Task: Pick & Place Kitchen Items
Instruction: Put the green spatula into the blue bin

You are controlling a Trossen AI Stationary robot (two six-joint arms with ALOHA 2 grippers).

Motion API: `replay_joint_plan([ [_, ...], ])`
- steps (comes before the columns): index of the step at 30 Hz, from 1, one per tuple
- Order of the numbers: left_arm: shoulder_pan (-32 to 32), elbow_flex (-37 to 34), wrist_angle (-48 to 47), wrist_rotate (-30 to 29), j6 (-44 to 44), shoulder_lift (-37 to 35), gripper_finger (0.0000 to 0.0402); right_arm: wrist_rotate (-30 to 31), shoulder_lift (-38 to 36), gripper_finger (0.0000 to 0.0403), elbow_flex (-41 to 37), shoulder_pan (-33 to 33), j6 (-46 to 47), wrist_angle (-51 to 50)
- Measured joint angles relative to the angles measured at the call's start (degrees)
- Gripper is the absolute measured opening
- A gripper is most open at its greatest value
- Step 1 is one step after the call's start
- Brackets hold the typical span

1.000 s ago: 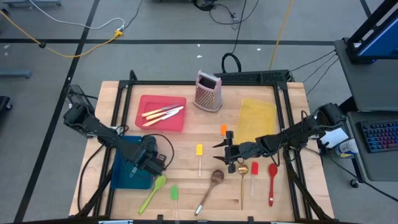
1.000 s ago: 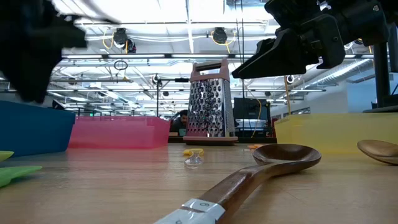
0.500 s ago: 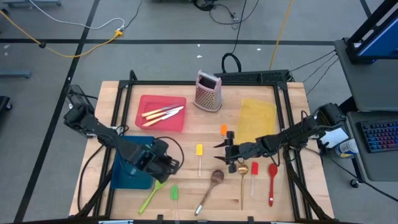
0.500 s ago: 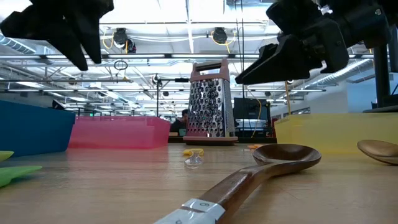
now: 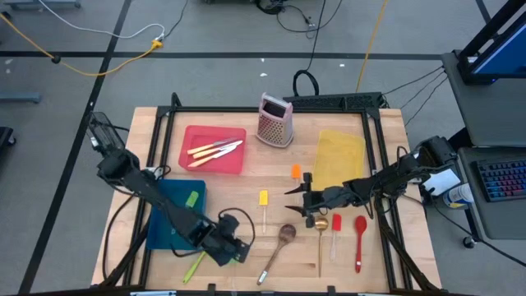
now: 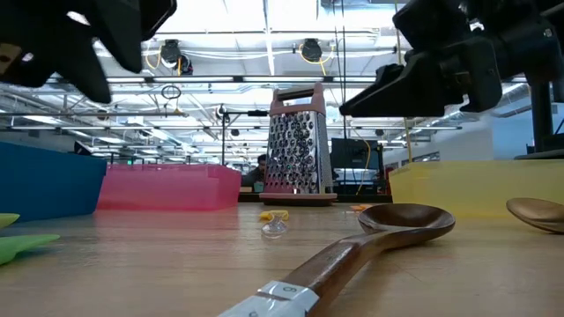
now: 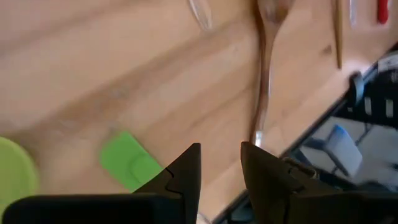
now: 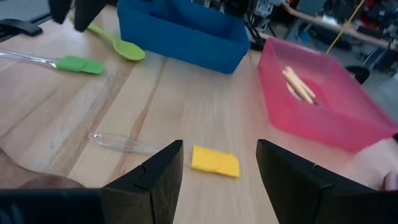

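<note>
My left gripper hangs open near the table's near edge, above the green spatula and beside the green spoon. Its fingers touch nothing. My right gripper hovers open in mid-table, just behind the wooden spoon's bowl and pointing at the yellow spatula, which lies flat on the wood. The gold spoon, red spatula and red spoon lie to its right. The orange spatula lies farther back. Cream-handled knives rest in the red bin. A green piece lies in the blue bin.
A metal grater stands at the far middle. A yellow bin sits right of centre, just behind my right arm. Bare wood lies between the red bin and the yellow spatula. A black frame borders the table top.
My left gripper has swung from above the blue bin toward the table's near edge and to the right, ending over the green spatula; the bin's inside, with a green piece in it, now shows. My right gripper has stayed almost where it was.
</note>
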Motion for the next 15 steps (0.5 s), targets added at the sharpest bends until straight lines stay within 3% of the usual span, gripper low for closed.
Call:
replay_joint_plan([
  [10, -2.97, -0.02, 2.72, 1.09, -13.39, 1.66, 0.0115, -0.02, 0.0, 0.0196, -0.02, 0.0, -6.32, 1.55],
  [15, -3.86, -0.02, 3.11, 1.27, -16.03, 1.66, 0.0115, -0.02, 0.0, 0.0196, -0.02, 0.0, -7.53, 2.31],
])
